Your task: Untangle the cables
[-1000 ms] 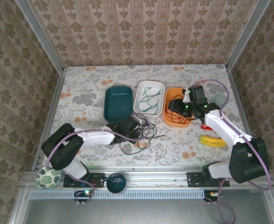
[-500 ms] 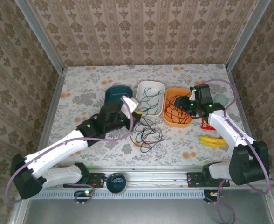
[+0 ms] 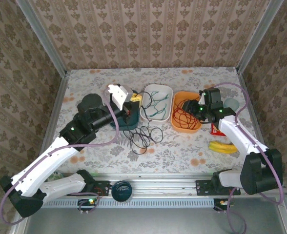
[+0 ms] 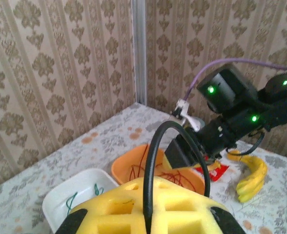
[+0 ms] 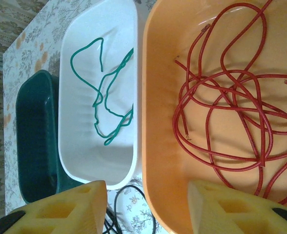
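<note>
The left jaws are closed on a black cable [image 4: 147,185], which arches over the yellow pads [image 4: 182,209] and hangs in loose loops onto the desk [image 3: 182,146]. The right jaws are held open above the orange tray [image 5: 163,146], where a red cable [image 5: 231,74] lies coiled. A green cable [image 5: 98,97] is seen in the white tray [image 5: 80,141]. Since half a second ago, the left jaws have been raised and the loops drawn up.

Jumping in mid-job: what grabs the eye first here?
The left hand, raised beside the white tray, pinches a black cable whose tangle trails onto the table below. Beside it, green cable lies in the white tray and red cable in the orange tray, under the open right hand.
</note>
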Robot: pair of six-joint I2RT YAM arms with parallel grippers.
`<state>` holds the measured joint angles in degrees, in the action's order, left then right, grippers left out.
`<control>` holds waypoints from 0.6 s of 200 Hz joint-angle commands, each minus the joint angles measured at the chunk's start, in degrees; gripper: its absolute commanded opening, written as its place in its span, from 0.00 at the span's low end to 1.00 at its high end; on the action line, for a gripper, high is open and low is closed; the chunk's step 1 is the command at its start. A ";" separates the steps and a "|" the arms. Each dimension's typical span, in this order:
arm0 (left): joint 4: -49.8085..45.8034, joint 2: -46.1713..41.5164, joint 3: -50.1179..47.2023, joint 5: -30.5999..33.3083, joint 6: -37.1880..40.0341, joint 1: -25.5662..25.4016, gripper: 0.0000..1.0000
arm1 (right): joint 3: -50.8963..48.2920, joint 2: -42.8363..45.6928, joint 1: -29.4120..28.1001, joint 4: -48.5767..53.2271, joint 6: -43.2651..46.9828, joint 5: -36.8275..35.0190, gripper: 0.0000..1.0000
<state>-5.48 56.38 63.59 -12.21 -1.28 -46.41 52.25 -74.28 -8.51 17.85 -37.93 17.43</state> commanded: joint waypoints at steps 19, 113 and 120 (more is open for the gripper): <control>5.44 0.73 5.65 -8.92 0.62 1.13 0.00 | -2.60 3.32 -1.54 -8.00 1.55 10.01 0.49; 7.10 3.48 6.80 -8.34 0.28 -1.07 0.00 | 6.21 -4.48 -22.19 -2.82 18.53 21.48 0.51; 7.58 3.30 7.47 -8.02 0.54 -1.22 0.00 | 7.19 -6.37 -23.39 -1.62 19.59 21.21 0.51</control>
<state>-1.58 60.53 68.01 -20.78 -1.65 -46.92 56.03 -76.09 -28.86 10.87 -24.80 35.66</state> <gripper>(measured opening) 0.060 0.507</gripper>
